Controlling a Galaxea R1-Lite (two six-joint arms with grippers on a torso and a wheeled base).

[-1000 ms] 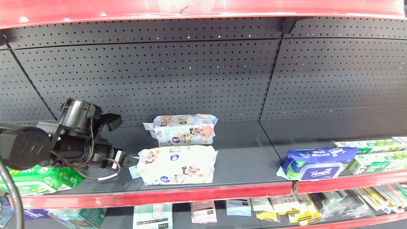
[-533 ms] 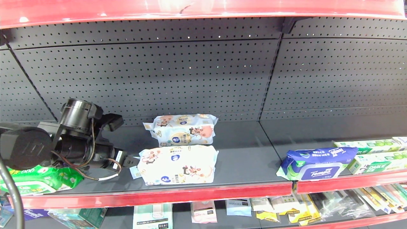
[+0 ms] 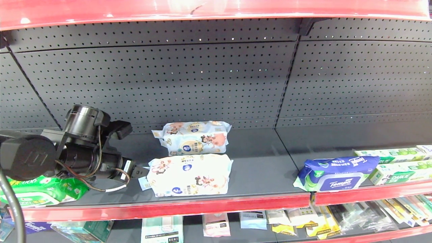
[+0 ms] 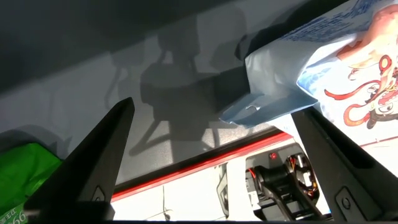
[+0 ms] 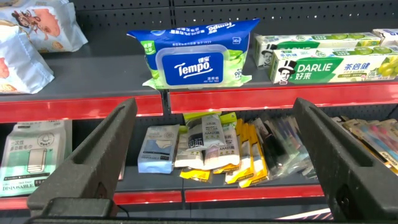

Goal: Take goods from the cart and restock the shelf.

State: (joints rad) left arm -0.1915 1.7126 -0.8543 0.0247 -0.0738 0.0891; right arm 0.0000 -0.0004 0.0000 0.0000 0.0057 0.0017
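White soft-plastic wipes pack with cartoon print lies flat at the front of the grey metal shelf. Its long axis runs along the red front lip, crimped end pointing left at the left gripper. That claw is spread wide, the crimped end between its fingers, nothing clamped. Since a second ago, arm and pack have edged slightly right. Right gripper hangs wide open, empty, facing a blue-lidded wipes pack.
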